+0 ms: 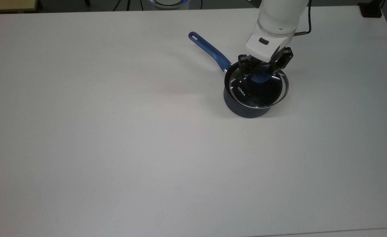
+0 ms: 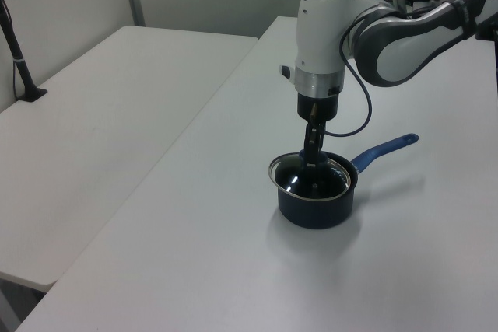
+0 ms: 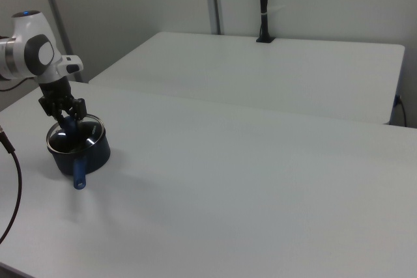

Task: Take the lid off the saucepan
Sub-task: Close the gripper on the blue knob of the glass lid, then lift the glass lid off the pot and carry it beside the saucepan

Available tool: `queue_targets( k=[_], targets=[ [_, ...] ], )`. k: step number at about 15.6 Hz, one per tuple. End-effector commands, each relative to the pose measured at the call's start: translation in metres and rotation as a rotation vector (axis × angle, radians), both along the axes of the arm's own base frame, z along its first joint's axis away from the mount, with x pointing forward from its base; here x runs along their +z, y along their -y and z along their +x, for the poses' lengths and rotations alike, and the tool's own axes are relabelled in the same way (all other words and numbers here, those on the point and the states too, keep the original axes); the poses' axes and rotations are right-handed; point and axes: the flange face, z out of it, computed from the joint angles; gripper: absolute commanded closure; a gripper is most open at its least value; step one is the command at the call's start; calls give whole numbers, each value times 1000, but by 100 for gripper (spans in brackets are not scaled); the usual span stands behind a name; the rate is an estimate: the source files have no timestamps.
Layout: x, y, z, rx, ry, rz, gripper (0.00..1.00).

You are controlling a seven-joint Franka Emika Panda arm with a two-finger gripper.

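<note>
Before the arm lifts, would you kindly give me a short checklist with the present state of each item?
1. Gripper at the blue round knob of the clear glass lid: ok, its fingers flank the knob in the top view.
2. Fingers shut on the knob: not yet, still closing.
3. Lid off the dark navy saucepan: not ok, though it sits shifted toward the top view's right.
4. Long blue handle apart from the arm: ok.
5. White table offers room to set the lid down: ok.

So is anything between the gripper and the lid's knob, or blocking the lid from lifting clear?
Nothing visible. The gripper is still closing on the knob of the lid on the saucepan; the table around is bare.
</note>
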Motion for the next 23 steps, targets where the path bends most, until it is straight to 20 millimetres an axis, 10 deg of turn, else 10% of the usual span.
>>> queue_targets(
  k=[1,8,14,23],
  targets=[
    [9,0,5,-20,35,2,59],
    [42,23,5,-47,56,4,59],
    [66,112,29,-115,58,-12,59],
    [23,217,45,-146,-6,-81,59]
  ],
)
